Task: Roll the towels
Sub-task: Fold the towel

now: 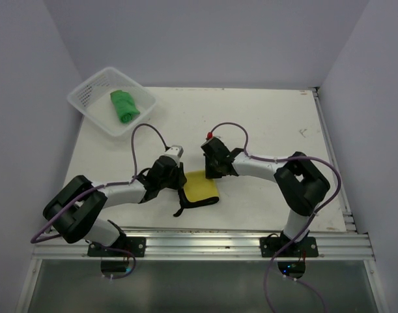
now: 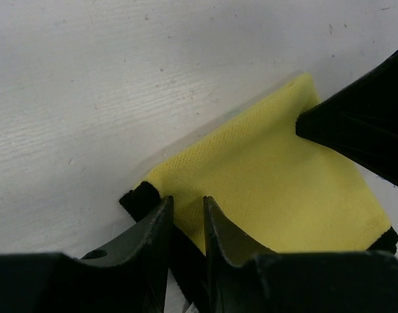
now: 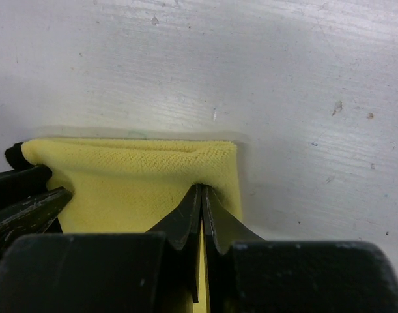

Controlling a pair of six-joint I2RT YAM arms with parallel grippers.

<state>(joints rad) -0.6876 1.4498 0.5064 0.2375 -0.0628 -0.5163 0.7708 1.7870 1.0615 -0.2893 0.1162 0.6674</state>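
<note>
Both arms are down on the yellow towel (image 1: 204, 188), which lies flat on the table (image 1: 270, 130) right between the two sets of fingers. The right gripper (image 3: 202, 207) is clamped tight, its tips pressed together on a pinch of yellow cloth that puckers up around them. From that wrist, the towel's folded far edge runs straight across just ahead of the fingertips. That puts its long axis side to side, from a corner just past the right fingers over to the left arm's fingers at the other end.

The left gripper (image 2: 187, 218) has its jaws drawn in to a narrow slot. The towel's near edge sits in that slot, yellow on top and black underneath, but the jaws are not gripping the cloth. A black corner of the reverse face peeks out just outside its fingers (image 2: 156, 228), and the right arm's dark finger comes down on the far corner opposite.

The green towel (image 1: 124, 106) is well apart from both grippers, out beyond the left fingers. It sits rolled up inside the white basket (image 1: 81, 98), with the roll lying lengthwise away from the arms and slightly slanted.
</note>
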